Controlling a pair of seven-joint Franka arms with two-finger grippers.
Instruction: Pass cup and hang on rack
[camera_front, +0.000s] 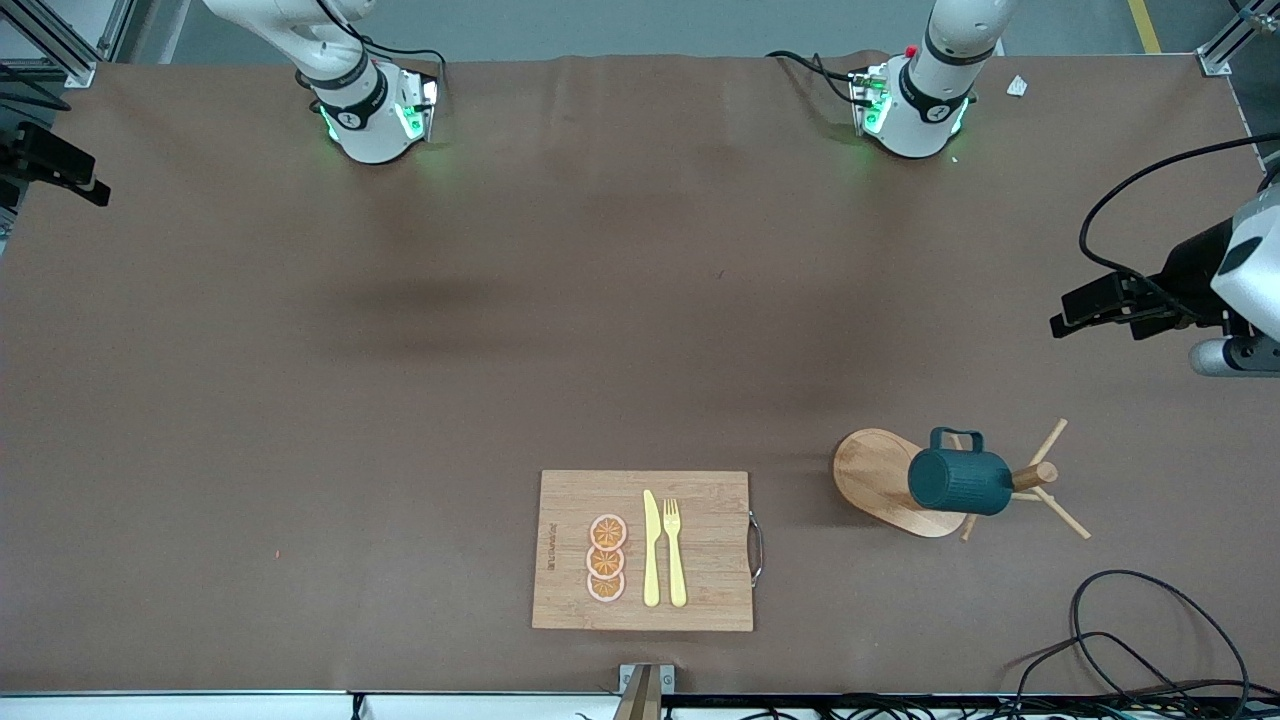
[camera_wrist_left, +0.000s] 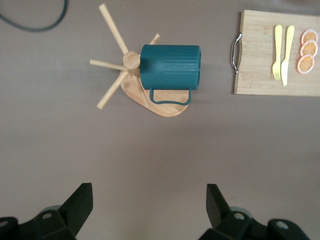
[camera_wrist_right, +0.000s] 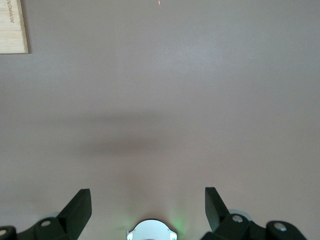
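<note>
Cup: the dark teal ribbed cup hangs on the rack, lying on its side on a peg close to the post, its loop handle over the rack's base – no gripper touches it.
Rack: the light wooden rack stands on the bench toward the left arm's end, in the part nearer the front camera; the oval base lies flat, the thick post rises from it and thin pegs fan out around the top.
Left gripper: the left gripper hangs in the air over bare bench at the left arm's end, well apart from the rack; its jaws are spread wide with nothing between them.
Right gripper: the right gripper is up over bare bench close to its own arm's base; jaws spread, empty. In the front view only part of this arm shows, at the left edge.
Cutting board: a bamboo cutting board with a metal handle lies beside the rack, toward the middle of the bench and a little nearer the front camera.
On the board: a yellow knife and a yellow fork lie side by side – next to them a row of three orange slices, overlapping.
Bench: the brown bench carries everything; a black cable loops at its near corner by the left arm's end.
</note>
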